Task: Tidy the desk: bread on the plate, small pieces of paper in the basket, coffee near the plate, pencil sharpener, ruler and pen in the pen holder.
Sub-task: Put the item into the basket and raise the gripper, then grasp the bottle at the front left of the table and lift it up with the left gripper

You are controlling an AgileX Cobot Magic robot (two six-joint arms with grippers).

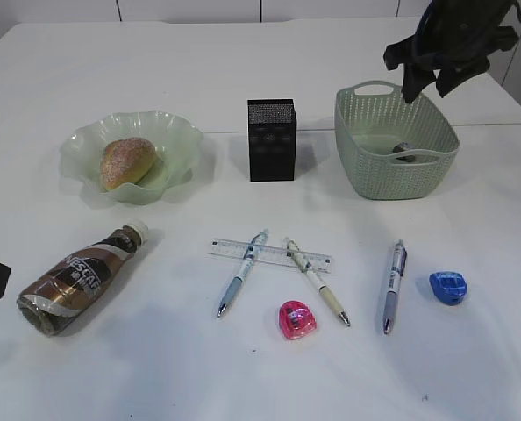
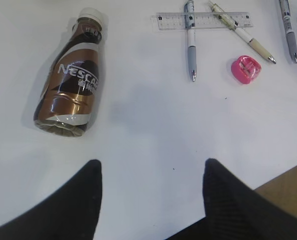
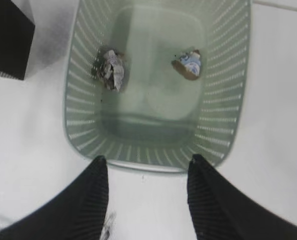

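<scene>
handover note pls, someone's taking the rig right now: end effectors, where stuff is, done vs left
Left end effector: open, empty, hovering over bare desk near the coffee.
Right end effector: open, empty, above the basket.
Done: bread on the plate; two paper scraps in the basket.
Left: coffee lies on its side in front of the plate, not yet placed. Ruler flat, with two pens lying across it; third pen, pink sharpener and blue sharpener on the desk. Pen holder: contents not visible.
</scene>
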